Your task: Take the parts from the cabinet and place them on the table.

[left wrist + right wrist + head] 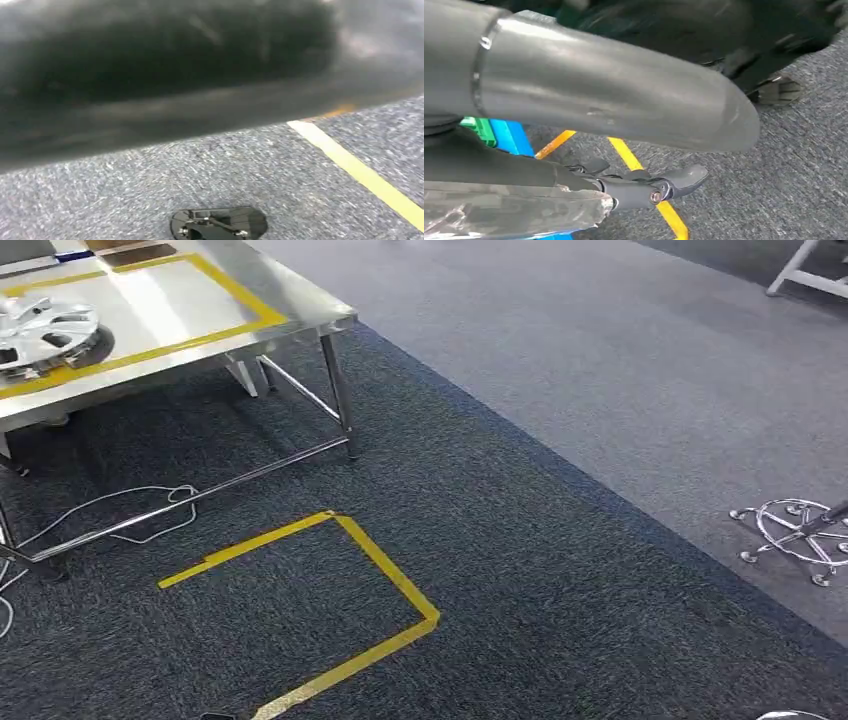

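My right hand [614,100] hangs over the carpet [784,165], thumb above, dark fingers [674,180] lying straight. A shiny silvery thing [499,215] sits against them, but I cannot tell whether I grip it. My left hand [150,115] is a dark blur, so I cannot tell its state. The silver hubcap [40,332] lies on the steel counter [200,300], near its front edge, across the yellow tape border [240,300].

silver hubcap [45,332], yellow floor tape [385,558]
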Robot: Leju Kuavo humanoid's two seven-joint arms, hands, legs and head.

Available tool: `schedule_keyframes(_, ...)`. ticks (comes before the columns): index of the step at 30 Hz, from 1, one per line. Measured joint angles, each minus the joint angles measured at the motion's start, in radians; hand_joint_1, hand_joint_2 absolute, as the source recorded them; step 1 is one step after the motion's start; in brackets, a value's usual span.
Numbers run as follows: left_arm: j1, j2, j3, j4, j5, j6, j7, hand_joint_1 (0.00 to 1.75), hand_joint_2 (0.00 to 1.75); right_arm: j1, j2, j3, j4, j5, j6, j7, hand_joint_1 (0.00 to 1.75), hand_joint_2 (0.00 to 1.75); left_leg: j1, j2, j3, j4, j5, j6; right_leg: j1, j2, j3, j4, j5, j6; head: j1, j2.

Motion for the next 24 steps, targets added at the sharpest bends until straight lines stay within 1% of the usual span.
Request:
schedule_keyframes(3, 0.000, 0.000, 0.000, 0.000, 0.000, 0.000, 0.000, 0.00, 0.00, 0.000, 0.000, 0.000, 0.000, 0.000, 0.000, 0.000, 0.00, 0.00, 0.000, 0.000, 0.000, 0.000, 0.000, 0.000, 0.000, 0.000, 0.000, 0.000, 0.000, 0.000, 0.000, 0.000)
schedule_keyframes(5, 0.000, 0.000, 0.000, 0.000, 0.000, 0.000, -0.001, 0.00, 0.00, 0.000, 0.000, 0.000, 0.000, 0.000, -0.001, -0.001, 0.00, 0.00, 0.001, 0.002, 0.001, 0.000, 0.000, -0.001, 0.001, 0.005, 0.000, 0.001, 0.000, -0.001, 0.000, 0.000)
schedule_keyframes(6, -0.001, 0.001, -0.001, 0.000, 0.000, 0.000, -0.001, 0.00, 0.00, -0.001, 0.000, 0.001, 0.001, 0.000, -0.004, -0.002, 0.00, 0.00, 0.001, 0.006, 0.002, -0.001, 0.000, -0.004, 0.002, 0.013, -0.002, 0.003, 0.000, -0.003, 0.000, 0.000)
schedule_keyframes(7, -0.001, 0.001, -0.001, 0.001, 0.000, 0.000, -0.001, 0.00, 0.00, -0.001, 0.000, 0.002, 0.002, 0.000, -0.004, -0.001, 0.00, 0.00, 0.001, 0.008, 0.002, -0.001, 0.000, -0.006, 0.002, 0.015, -0.003, 0.003, 0.000, -0.004, -0.001, 0.000)
schedule_keyframes(8, -0.004, 0.001, -0.003, 0.000, 0.000, 0.002, -0.002, 0.00, 0.00, 0.000, -0.002, 0.003, 0.010, 0.000, -0.008, -0.001, 0.00, 0.00, 0.004, 0.030, 0.014, -0.008, 0.001, -0.018, 0.005, 0.037, -0.006, -0.001, 0.002, -0.014, 0.000, 0.000)
schedule_keyframes(9, -0.005, 0.004, -0.006, 0.001, 0.000, 0.004, -0.005, 0.00, 0.00, 0.000, -0.002, 0.007, 0.018, 0.000, -0.016, -0.001, 0.00, 0.00, 0.009, -0.065, -0.017, 0.079, -0.072, -0.032, -0.007, 0.066, 0.009, -0.015, 0.020, -0.033, -0.008, 0.000)
schedule_keyframes(10, 0.008, 0.006, -0.012, 0.001, 0.003, 0.010, -0.003, 0.00, 0.00, -0.005, -0.004, 0.016, 0.031, -0.001, -0.024, -0.001, 0.00, 0.00, 0.010, -0.088, -0.120, 0.294, -0.154, -0.035, -0.003, 0.111, 0.007, -0.014, 0.021, -0.036, -0.008, 0.000)
schedule_keyframes(11, 0.010, 0.007, -0.014, 0.001, 0.006, 0.014, -0.003, 0.00, 0.00, -0.004, -0.005, 0.017, 0.035, -0.001, -0.025, -0.001, 0.00, 0.00, 0.010, -0.089, -0.124, 0.293, -0.135, -0.034, -0.003, 0.125, 0.009, -0.014, 0.021, -0.036, -0.007, 0.000)
schedule_keyframes(12, 0.011, 0.008, -0.015, 0.001, 0.007, 0.015, -0.003, 0.00, 0.00, -0.004, -0.005, 0.017, 0.039, -0.002, -0.026, -0.001, 0.00, 0.00, 0.010, -0.090, -0.112, 0.255, -0.096, -0.032, -0.002, 0.139, 0.010, -0.014, 0.021, -0.036, -0.008, 0.000)
schedule_keyframes(13, 0.011, 0.009, -0.016, 0.001, 0.010, 0.016, -0.002, 0.00, 0.00, -0.003, -0.006, 0.018, 0.041, -0.002, -0.027, 0.000, 0.00, 0.00, 0.010, -0.096, -0.079, 0.175, -0.040, -0.027, -0.002, 0.155, 0.013, -0.014, 0.021, -0.036, -0.007, 0.000)
schedule_keyframes(14, 0.011, 0.010, -0.019, 0.001, 0.011, 0.018, 0.002, 0.00, 0.00, -0.003, -0.007, 0.021, 0.043, -0.005, -0.030, 0.000, 0.00, 0.00, 0.010, -0.119, -0.042, 0.085, 0.009, -0.022, -0.002, 0.169, 0.016, -0.014, 0.022, -0.035, -0.008, 0.000)
schedule_keyframes(15, 0.011, 0.013, -0.021, 0.001, 0.015, 0.020, 0.004, 0.00, 0.00, -0.004, -0.007, 0.025, 0.045, -0.009, -0.034, 0.001, 0.00, 0.00, 0.011, -0.172, -0.017, 0.018, 0.032, -0.016, -0.004, 0.178, 0.004, -0.013, 0.022, -0.032, -0.006, 0.000)
schedule_keyframes(16, 0.012, 0.013, -0.024, 0.001, 0.020, 0.021, 0.006, 0.00, 0.00, -0.008, -0.008, 0.028, 0.046, -0.013, -0.037, 0.003, 0.00, 0.00, 0.014, -0.178, -0.007, -0.014, 0.020, -0.011, 0.003, 0.192, 0.009, -0.002, 0.016, -0.023, -0.006, 0.000)
schedule_keyframes(17, 0.012, 0.014, -0.026, 0.001, 0.023, 0.023, 0.010, 0.00, 0.00, -0.007, -0.009, 0.034, 0.047, -0.019, -0.039, 0.006, 0.00, 0.00, 0.010, -0.166, -0.009, -0.005, 0.019, -0.012, -0.001, 0.202, -0.002, -0.005, 0.020, -0.017, -0.007, 0.000)
schedule_keyframes(18, 0.011, 0.014, -0.031, 0.001, 0.031, 0.026, 0.011, 0.00, 0.00, -0.003, -0.011, 0.040, 0.047, -0.025, -0.042, 0.008, 0.00, 0.00, 0.006, -0.160, -0.010, -0.006, 0.016, -0.006, -0.005, 0.213, -0.011, -0.007, 0.020, -0.009, -0.010, 0.000)
schedule_keyframes(19, 0.010, 0.015, -0.035, 0.001, 0.035, 0.026, 0.011, 0.00, 0.00, 0.003, -0.012, 0.043, 0.048, -0.031, -0.046, 0.010, 0.00, 0.00, 0.004, -0.151, -0.006, -0.009, 0.019, 0.001, -0.007, 0.222, -0.012, -0.011, 0.022, 0.000, -0.010, 0.000)
schedule_keyframes(20, 0.008, 0.014, -0.041, 0.000, 0.038, 0.026, 0.011, 0.00, 0.00, 0.006, -0.014, 0.045, 0.048, -0.034, -0.048, 0.013, 0.00, 0.00, 0.013, -0.138, -0.004, -0.024, 0.030, 0.011, -0.007, 0.212, -0.011, -0.002, 0.020, 0.001, -0.010, 0.000)
schedule_keyframes(21, 0.008, 0.014, -0.047, 0.000, 0.041, 0.026, 0.010, 0.00, 0.00, 0.008, -0.015, 0.050, 0.048, -0.035, -0.049, 0.014, 0.00, 0.00, 0.012, -0.125, -0.001, -0.027, 0.032, 0.014, -0.005, 0.148, -0.026, 0.026, 0.000, 0.004, -0.007, 0.000)
schedule_keyframes(22, 0.009, 0.016, -0.049, 0.000, 0.042, 0.026, 0.010, 0.00, 0.00, 0.005, -0.016, 0.052, 0.049, -0.037, -0.050, 0.015, 0.00, 0.00, 0.012, -0.114, -0.001, -0.027, 0.032, 0.018, -0.005, 0.119, -0.053, 0.076, -0.037, 0.008, 0.003, 0.000)
schedule_keyframes(23, 0.013, 0.017, -0.050, 0.000, 0.043, 0.027, 0.010, 0.00, 0.00, 0.002, -0.018, 0.056, 0.049, -0.037, -0.051, 0.015, 0.00, 0.00, 0.011, -0.097, -0.003, -0.027, 0.031, 0.019, -0.007, 0.104, -0.095, 0.157, -0.083, 0.014, 0.005, 0.000)
schedule_keyframes(24, 0.016, 0.017, -0.051, 0.000, 0.043, 0.028, 0.010, 0.00, 0.00, 0.000, -0.021, 0.059, 0.049, -0.038, -0.051, 0.015, 0.00, 0.00, 0.010, -0.078, -0.004, -0.027, 0.029, 0.020, -0.010, 0.097, -0.139, 0.245, -0.122, 0.021, 0.003, 0.000)
